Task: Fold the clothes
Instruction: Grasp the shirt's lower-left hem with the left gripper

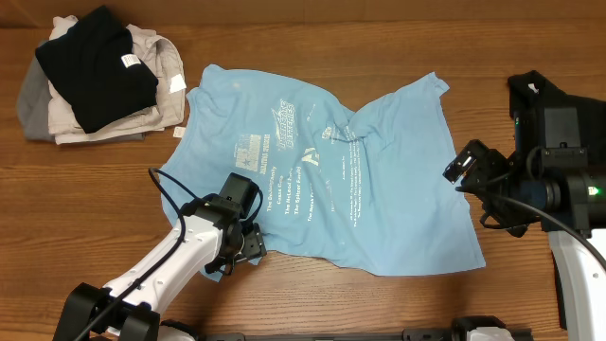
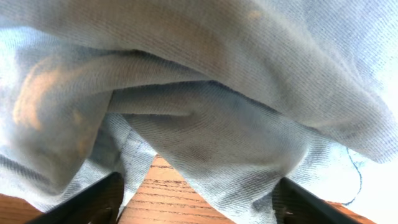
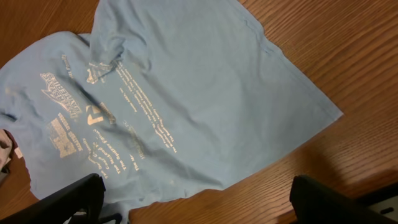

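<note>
The light blue T-shirt [image 1: 331,180] lies spread and wrinkled on the wooden table, white lettering facing up. My left gripper [image 1: 248,242] is at its lower left hem. In the left wrist view the blue cloth [image 2: 211,124] hangs in folds right over the gripper [image 2: 199,202], whose dark fingers [image 2: 99,199] stand wide apart with cloth reaching down between them. My right gripper [image 1: 469,169] hovers open just off the shirt's right edge. The right wrist view shows the shirt [image 3: 186,93] ahead of that gripper [image 3: 199,199], with bare wood between the fingers. A black shirt [image 1: 95,62] tops a pile at the far left.
Under the black shirt sit beige and grey garments [image 1: 156,57] with white tags, in the table's back left corner. A black cable [image 1: 166,189] loops from the left arm beside the shirt's left edge. The right arm's base [image 1: 559,123] stands at the right edge.
</note>
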You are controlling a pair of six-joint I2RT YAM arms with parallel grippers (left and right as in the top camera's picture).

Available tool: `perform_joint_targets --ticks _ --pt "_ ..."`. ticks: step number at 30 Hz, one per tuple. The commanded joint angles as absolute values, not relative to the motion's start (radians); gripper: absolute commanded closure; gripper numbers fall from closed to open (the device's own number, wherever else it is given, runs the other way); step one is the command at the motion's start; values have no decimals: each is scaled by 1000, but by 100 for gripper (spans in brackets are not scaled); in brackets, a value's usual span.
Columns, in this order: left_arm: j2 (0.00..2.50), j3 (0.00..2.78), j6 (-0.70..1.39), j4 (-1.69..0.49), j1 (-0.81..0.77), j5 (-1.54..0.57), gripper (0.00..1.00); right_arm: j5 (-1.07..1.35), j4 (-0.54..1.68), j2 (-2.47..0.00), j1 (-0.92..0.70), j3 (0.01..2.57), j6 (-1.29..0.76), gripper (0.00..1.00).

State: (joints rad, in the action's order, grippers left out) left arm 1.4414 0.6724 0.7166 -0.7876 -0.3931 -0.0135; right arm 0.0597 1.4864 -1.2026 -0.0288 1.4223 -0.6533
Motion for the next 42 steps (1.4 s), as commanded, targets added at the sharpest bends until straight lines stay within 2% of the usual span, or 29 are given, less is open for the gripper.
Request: perform_joint_targets --ticks 1,5,10,16,22,24,31,37,38,39,40,41,42 --pt "1446 691 695 -792 -390 -4 29 47 1480 -1194 -33 1420 -646 0" --pt "1446 691 696 -808 -390 -8 25 47 1482 -1194 -33 1420 -646 0" --pt "1446 691 695 -796 -376 39 25 47 1478 -1194 -33 1420 -646 0" --pt "1446 691 696 -765 -373 2 53 47 1478 -1194 -33 1420 -646 0" --pt "1446 700 695 -765 -373 2 92 47 1477 -1194 -33 1420 -646 0" --pt "1446 723 695 -765 -373 2 96 47 1475 -1194 -33 1420 -646 0" --pt "1446 867 685 -747 -374 -6 96 47 1470 -1194 -33 1420 -646 0" --pt "1449 891 685 -602 -373 0 94 47 1470 -1194 -33 1420 -646 0" --pt "1451 891 684 -587 -373 0 87 47 1471 -1194 -33 1420 -646 0" --pt "1454 891 684 -579 -373 1 67 47 1471 -1194 -33 1420 -646 0" --pt "1460 892 684 -578 -373 1 39 47 1471 -1194 -33 1420 -646 0" --pt "1464 891 681 -586 -373 0 31 47 1471 -1194 -33 1420 -646 0" --pt "1468 892 680 -605 -373 -4 31 47 1472 -1194 -33 1420 -646 0"
